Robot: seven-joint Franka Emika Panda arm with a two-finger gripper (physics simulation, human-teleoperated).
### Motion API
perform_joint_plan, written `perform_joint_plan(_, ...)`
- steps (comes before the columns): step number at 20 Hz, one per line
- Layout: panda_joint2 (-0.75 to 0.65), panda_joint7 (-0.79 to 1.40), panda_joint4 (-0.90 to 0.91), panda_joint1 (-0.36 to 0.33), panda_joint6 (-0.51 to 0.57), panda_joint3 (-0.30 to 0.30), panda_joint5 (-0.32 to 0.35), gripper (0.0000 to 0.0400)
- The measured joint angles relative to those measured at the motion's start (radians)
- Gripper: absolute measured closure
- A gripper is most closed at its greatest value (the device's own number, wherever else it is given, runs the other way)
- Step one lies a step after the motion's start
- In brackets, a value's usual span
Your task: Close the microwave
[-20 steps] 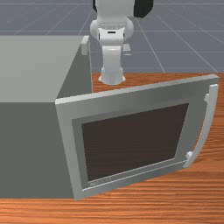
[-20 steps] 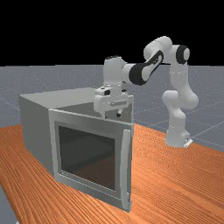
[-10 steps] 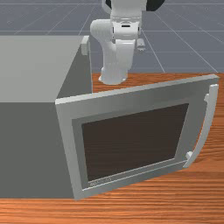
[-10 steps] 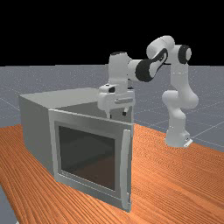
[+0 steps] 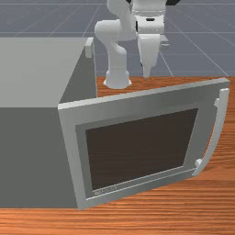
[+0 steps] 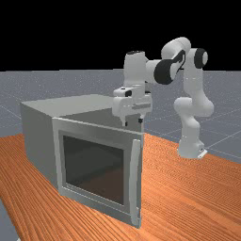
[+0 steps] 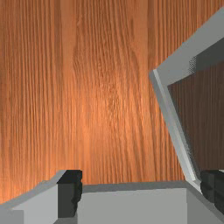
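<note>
Evidently, the open door (image 5: 137, 151) of the microwave (image 5: 27, 151) is yet to be swung shut, the spread gripper (image 6: 133, 122) held nearby.

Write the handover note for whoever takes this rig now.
Gripper: open, holding nothing, raised, seemingly on the arm's side of the door.
Microwave: at the front view's left. Door swung wide open, handle at its free edge.
Done: door not closed.
Left: likely go around to the door's outer face, push it shut, check it is flush.
</note>
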Motion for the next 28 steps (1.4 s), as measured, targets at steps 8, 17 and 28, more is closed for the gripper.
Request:
perform_joint_plan(8,0.112,0.020,0.170,0.003,-0.057,-0.005,-0.005,0.0000)
perform_joint_plan(17,0.073,0.249,0.004,0.087,0.482,-0.123,-0.288,0.0000)
perform_joint_plan(28,0.063,0.062,0.043,0.016,0.442,-0.029,-0.098,0.0000)
